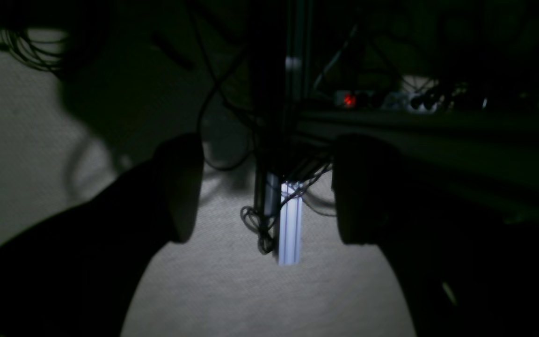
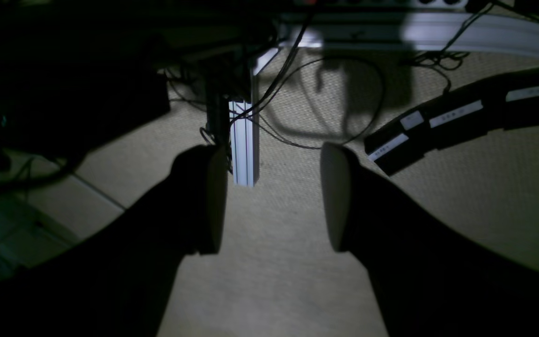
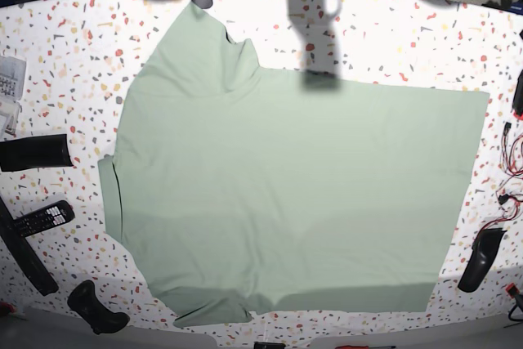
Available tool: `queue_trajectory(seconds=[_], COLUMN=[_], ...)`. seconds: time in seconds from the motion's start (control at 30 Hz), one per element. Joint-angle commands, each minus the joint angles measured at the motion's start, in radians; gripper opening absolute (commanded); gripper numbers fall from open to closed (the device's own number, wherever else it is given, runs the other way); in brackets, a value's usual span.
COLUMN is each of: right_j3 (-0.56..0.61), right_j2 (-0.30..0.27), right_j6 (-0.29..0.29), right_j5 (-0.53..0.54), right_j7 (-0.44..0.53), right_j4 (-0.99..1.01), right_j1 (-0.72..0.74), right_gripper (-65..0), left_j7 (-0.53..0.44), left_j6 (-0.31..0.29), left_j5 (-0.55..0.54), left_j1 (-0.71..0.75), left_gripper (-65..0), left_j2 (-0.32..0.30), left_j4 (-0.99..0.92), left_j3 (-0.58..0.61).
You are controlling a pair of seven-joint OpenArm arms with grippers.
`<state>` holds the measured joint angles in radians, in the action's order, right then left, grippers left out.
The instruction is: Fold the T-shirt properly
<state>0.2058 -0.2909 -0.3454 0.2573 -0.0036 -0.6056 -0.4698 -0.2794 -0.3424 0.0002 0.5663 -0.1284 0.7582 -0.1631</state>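
Lying flat on the table [image 3: 49,55], the T-shirt [image 3: 286,194]; both grippers [image 1: 267,187] [image 2: 274,196] gape, empty.

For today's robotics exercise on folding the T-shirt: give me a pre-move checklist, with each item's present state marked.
1. T-shirt spread flat on the speckled table: ok.
2. Left gripper open and empty: ok.
3. Right gripper open and empty: ok.
4. Grippers positioned over the shirt: not ok; both wrist views show floor and cables.
5. Remote control off the fabric: ok.
6. Logo side up or down: cannot tell.
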Motion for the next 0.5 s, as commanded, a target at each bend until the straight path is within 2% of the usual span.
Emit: queue_trajectory(seconds=[0.0, 0.23, 0.37, 0.47], right_j3=[-0.003, -0.004, -0.01, -0.051], right_j2=[-0.026, -0.129, -0.164, -0.169], right_j6=[-0.009, -0.052, -0.052, -0.051], right_j5=[0.001, 0.095, 0.089, 0.087], right_j7=[-0.005, -0.08, -0.08, -0.081], right_j4=[-0.042, -0.422, -0.637, -0.782], right_j1=[-0.043, -0.328, -0.484, -0.581], right_gripper=[-33.6, -33.6, -33.6, -33.6], left_j7=[-0.014, -0.013, -0.013, -0.013], left_j6=[-0.002, -0.002, -0.002, -0.002], left_j5=[-0.014, -0.124, -0.14, -0.14], left_j1=[0.04, 0.246, 0.367, 0.449], left_gripper=[-25.7, -25.7, -25.7, -25.7], left_j2=[-0.012, -0.036, -0.035, -0.035], left_j4=[0.035, 0.279, 0.426, 0.541], left_j3=[0.0, -0.001, 0.0, -0.001])
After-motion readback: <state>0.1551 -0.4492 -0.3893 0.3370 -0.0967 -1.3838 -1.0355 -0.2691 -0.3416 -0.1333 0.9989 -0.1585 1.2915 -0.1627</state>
